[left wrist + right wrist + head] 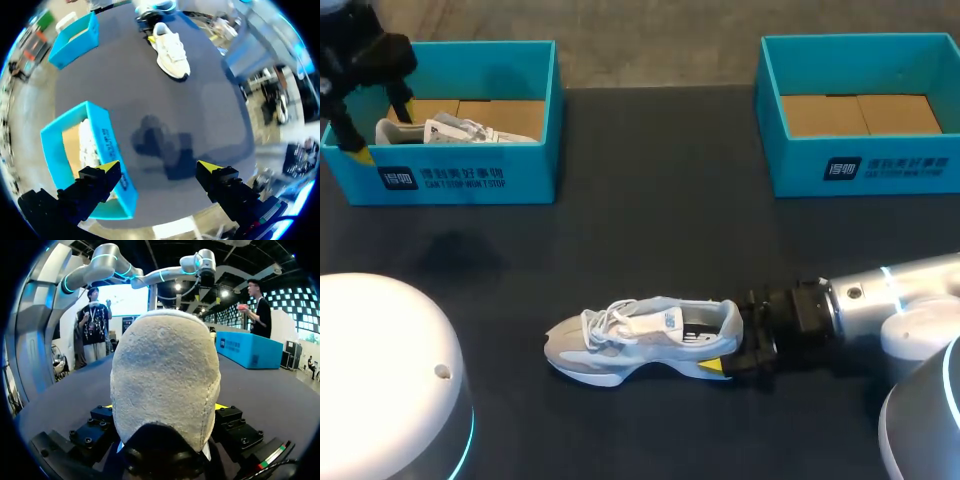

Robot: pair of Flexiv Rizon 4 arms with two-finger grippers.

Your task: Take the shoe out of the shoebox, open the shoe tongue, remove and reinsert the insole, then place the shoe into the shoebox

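A white and grey shoe (640,340) lies on its sole on the dark table, toe to the left. My right gripper (732,342) comes in low from the right and is shut on the shoe's heel. In the right wrist view the heel (165,375) fills the space between the fingers, with a yellow tip showing at each side. My left gripper (370,125) hangs open and empty above the left blue shoebox (470,180). The left wrist view looks down between the left gripper's (160,167) tips at the bare table, with that shoebox (112,165) to the left. The shoe (171,50) lies far ahead.
A second white shoe (455,130) lies inside the left shoebox, also seen as a shoe (87,142) in the left wrist view. A second blue shoebox (860,165) stands at the back right, showing only its cardboard floor.
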